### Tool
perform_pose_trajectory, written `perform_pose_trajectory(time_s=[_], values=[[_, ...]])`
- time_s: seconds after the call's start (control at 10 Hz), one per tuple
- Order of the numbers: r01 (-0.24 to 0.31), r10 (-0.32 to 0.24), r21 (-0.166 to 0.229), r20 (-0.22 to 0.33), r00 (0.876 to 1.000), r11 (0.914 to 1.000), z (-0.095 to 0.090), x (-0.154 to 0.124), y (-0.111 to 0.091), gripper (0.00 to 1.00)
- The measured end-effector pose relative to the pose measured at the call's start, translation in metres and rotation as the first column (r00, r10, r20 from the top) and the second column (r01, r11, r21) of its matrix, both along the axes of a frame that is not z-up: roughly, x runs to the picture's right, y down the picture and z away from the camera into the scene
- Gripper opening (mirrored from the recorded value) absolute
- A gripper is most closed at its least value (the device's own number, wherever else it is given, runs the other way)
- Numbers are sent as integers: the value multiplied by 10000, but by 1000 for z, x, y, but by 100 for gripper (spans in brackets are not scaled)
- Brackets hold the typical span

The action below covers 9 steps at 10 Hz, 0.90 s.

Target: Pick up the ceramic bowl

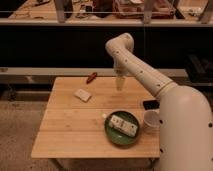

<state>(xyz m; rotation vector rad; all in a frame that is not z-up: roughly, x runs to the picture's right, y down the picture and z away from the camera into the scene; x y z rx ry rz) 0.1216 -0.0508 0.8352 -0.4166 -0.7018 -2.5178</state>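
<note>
The ceramic bowl (pixel 114 135) is a wide, shallow dark-green dish near the front right of the wooden table (pixel 70 135). A white packet (pixel 124 125) lies inside it. My gripper (pixel 120 84) hangs from the bent white arm (pixel 142 70) and points down over the far middle of the table. It is well behind the bowl and not touching it. A small white cup (pixel 151 119) stands just right of the bowl, next to my arm's body.
A red object (pixel 91 77) lies at the table's far edge, left of the gripper. A small white packet (pixel 82 94) lies left of centre. A dark flat object (pixel 149 105) sits behind the cup. A dark counter runs behind the table.
</note>
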Motion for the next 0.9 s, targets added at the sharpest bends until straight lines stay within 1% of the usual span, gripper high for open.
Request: perform_pose_trajectory(time_s=[0.2,0.5,0.6,0.7,0.8,0.9], values=[[-758,763,121,-559,9955,9971,-8,1,5,80],[-1108,1120,191,-800,9905,9937,-11,-1,7,80],[-1355,1374,256,-932,9861,9904,-13,1,8,80],[-1834,1874,451,-1117,9759,9820,-17,4,9,80],[-2371,2444,693,-1282,9612,9690,-24,7,11,80],[-2881,2986,900,-1411,9439,9533,-33,10,17,80]])
